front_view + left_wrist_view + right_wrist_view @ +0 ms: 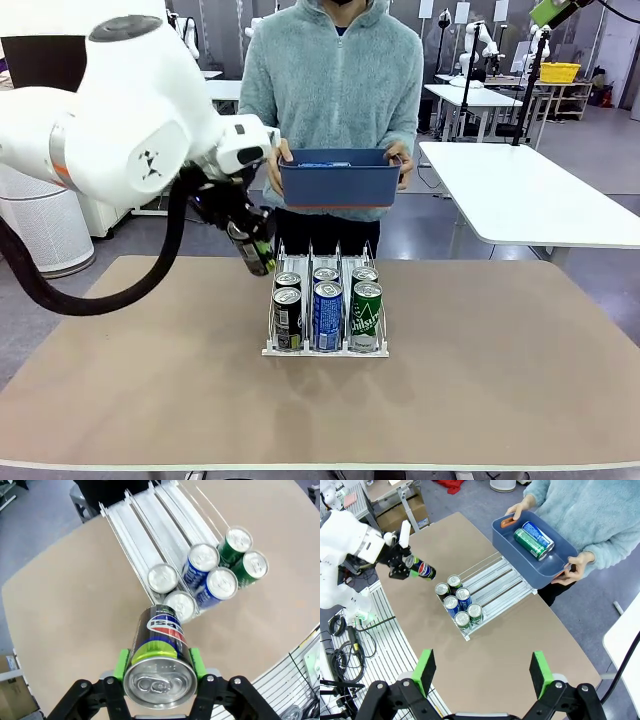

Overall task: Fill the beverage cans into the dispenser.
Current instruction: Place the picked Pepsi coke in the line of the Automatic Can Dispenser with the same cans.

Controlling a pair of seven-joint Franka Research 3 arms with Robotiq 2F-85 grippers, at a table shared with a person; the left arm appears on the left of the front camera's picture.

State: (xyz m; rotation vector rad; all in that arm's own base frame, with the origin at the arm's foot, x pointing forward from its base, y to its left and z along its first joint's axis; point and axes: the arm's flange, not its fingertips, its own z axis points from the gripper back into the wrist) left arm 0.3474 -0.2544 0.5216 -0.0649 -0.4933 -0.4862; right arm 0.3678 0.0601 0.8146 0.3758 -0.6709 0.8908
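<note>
The left arm (130,110) is glossy white and bulbous, with a dark grey cap on its big joint, an orange-edged grey band further back and a small black mark on the shell. A black ribbed hose (100,305) loops beneath it. The left gripper (158,662) and right gripper (482,672) are black linkages – silver screw heads at the pivots, bright green pads (425,672) on the fingers. The person (335,80) wears a fuzzy pale teal fleece hoodie – long sleeves, reaching the wrists.
</note>
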